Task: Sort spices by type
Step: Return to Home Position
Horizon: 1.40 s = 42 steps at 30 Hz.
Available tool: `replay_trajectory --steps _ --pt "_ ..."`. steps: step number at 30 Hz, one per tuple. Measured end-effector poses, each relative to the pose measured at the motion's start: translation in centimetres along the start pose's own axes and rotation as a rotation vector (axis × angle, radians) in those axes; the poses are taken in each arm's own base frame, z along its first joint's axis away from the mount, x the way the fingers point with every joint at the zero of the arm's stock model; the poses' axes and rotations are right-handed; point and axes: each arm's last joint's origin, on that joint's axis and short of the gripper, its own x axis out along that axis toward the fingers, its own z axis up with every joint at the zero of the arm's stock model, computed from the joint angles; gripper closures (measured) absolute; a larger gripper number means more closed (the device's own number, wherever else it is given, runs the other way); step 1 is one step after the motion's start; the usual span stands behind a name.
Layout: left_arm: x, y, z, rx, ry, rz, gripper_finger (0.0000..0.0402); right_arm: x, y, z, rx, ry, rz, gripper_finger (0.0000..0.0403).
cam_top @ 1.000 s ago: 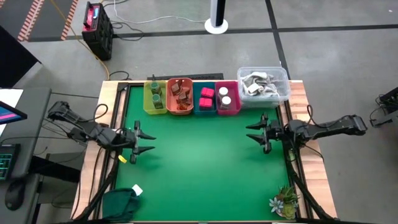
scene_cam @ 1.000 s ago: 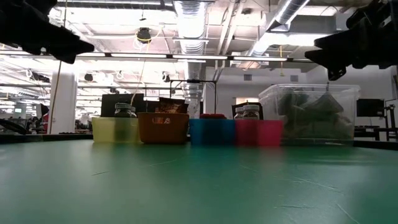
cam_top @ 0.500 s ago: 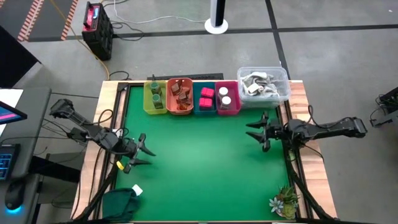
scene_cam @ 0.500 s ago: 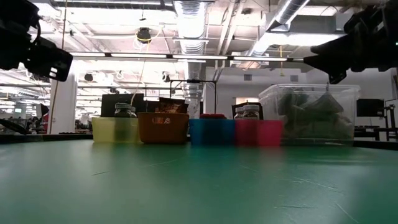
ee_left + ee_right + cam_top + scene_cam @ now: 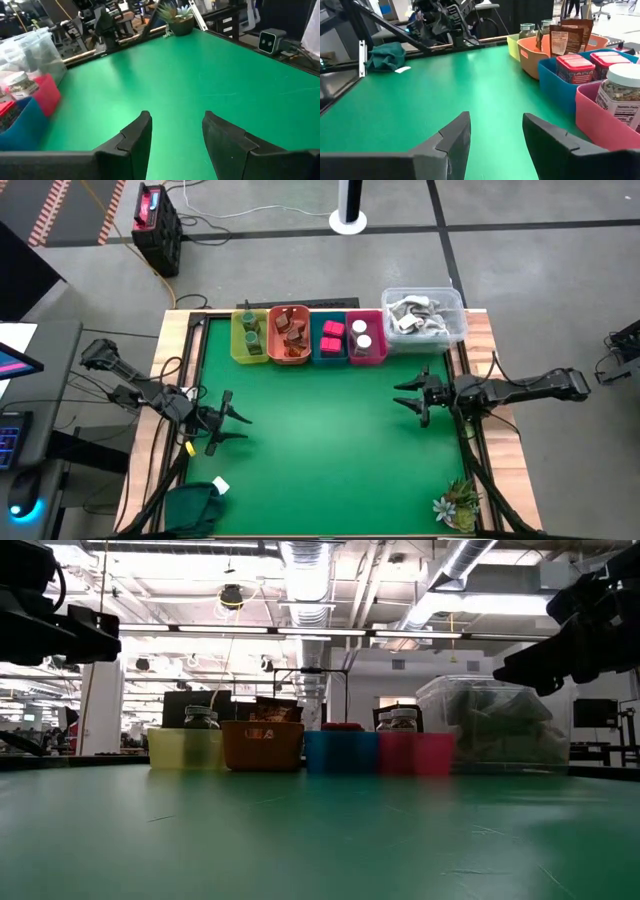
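Observation:
The spices sit sorted in four bins along the table's far edge. Dark green jars (image 5: pixel 249 336) are in the yellow bin, brown pouches (image 5: pixel 291 333) in the orange bin, pink-red packets (image 5: pixel 332 337) in the blue bin and white-capped jars (image 5: pixel 362 338) in the pink bin. My left gripper (image 5: pixel 232 420) hangs open over the bare green mat near the table's left edge, well short of the bins. My right gripper (image 5: pixel 410 395) is open above the mat near the right edge, in front of the clear tub. Both wrist views show empty fingers over the mat: the left gripper (image 5: pixel 175 117) and the right gripper (image 5: pixel 495 117).
A clear tub (image 5: pixel 424 316) of white-grey things stands at the far right corner beside the pink bin (image 5: pixel 378 352). A small spiky plant (image 5: pixel 458 503) is at the near right corner. A green cloth (image 5: pixel 193 506) and a white scrap (image 5: pixel 220 486) lie near the near left corner.
My left gripper has come down a little, shifted slightly toward the table's near side and turned a little. My right gripper has come down slightly. Both have stayed open, and the spices have not moved.

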Motion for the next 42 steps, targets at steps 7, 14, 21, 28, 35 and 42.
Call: replay_trajectory --steps 7,14,21,28,35,42 --pt "0.01 -0.01 -0.07 -0.109 0.005 0.001 0.0238 0.01 0.0 -0.04 -0.001 0.003 0.0 0.0196" --pt "0.01 -0.02 -0.13 -0.121 0.008 0.001 0.0238 0.01 -0.01 -0.07 -0.001 0.005 0.0 0.0196" --pt "0.01 -0.02 -0.14 -0.116 0.009 0.001 0.0238 0.01 -0.01 -0.1 -0.002 0.007 0.0 0.0196" --pt "0.01 -0.03 -0.17 -0.115 0.011 0.001 0.0238 0.01 -0.01 -0.13 -0.002 0.01 -0.001 0.0196" --pt "0.01 -0.03 -0.18 -0.115 0.011 0.001 0.0238 0.01 -0.02 -0.13 -0.003 0.01 -0.001 0.0196" --pt "0.01 -0.03 -0.18 -0.115 0.012 0.001 0.0238 0.01 -0.01 -0.13 -0.003 0.01 -0.001 0.0196"
